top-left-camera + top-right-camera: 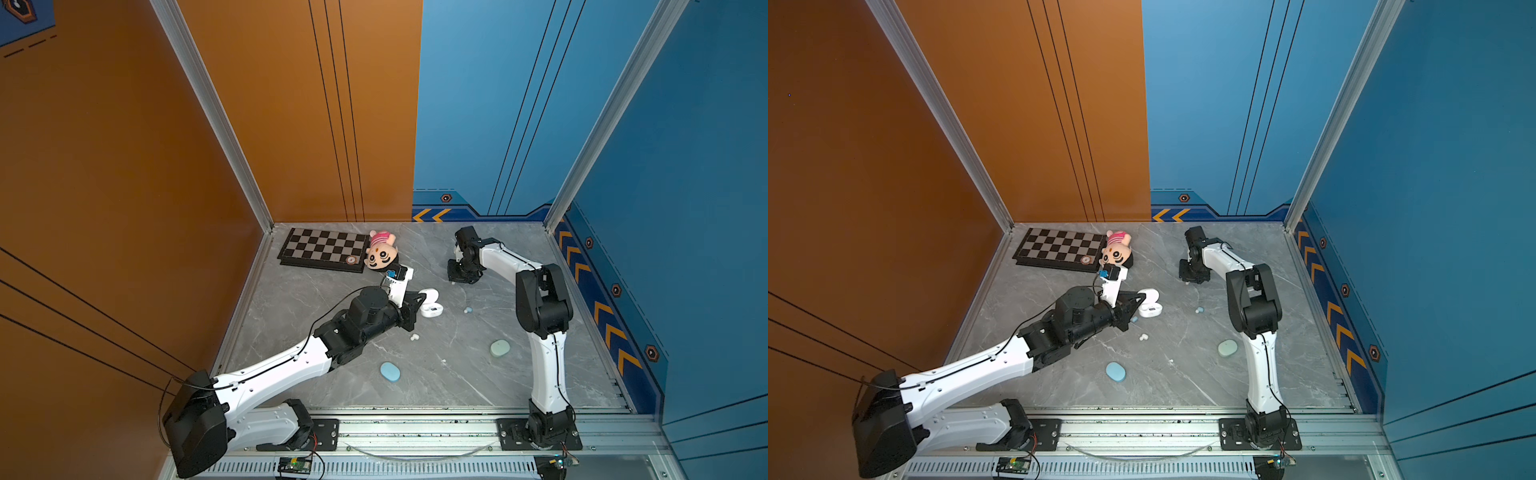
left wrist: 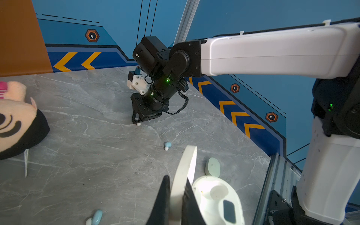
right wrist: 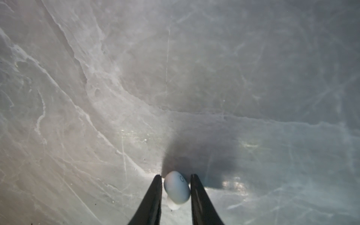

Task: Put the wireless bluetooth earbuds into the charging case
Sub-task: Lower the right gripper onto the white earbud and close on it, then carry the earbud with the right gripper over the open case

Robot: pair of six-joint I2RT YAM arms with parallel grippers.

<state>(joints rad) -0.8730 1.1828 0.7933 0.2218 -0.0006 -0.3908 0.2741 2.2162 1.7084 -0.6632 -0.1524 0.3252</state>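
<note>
The white charging case is held open above mid-table, its base showing one hollow. My left gripper is shut on the case's raised lid. Farther back, my right gripper points down at the table. It is closing on a white earbud that rests on the surface. Loose earbuds lie around: a pale blue one, a white pair, and another blue one beside my left gripper.
A closed pale blue case lies toward the front and a closed mint case sits by the right arm. A chessboard and a plush head occupy the back left corner.
</note>
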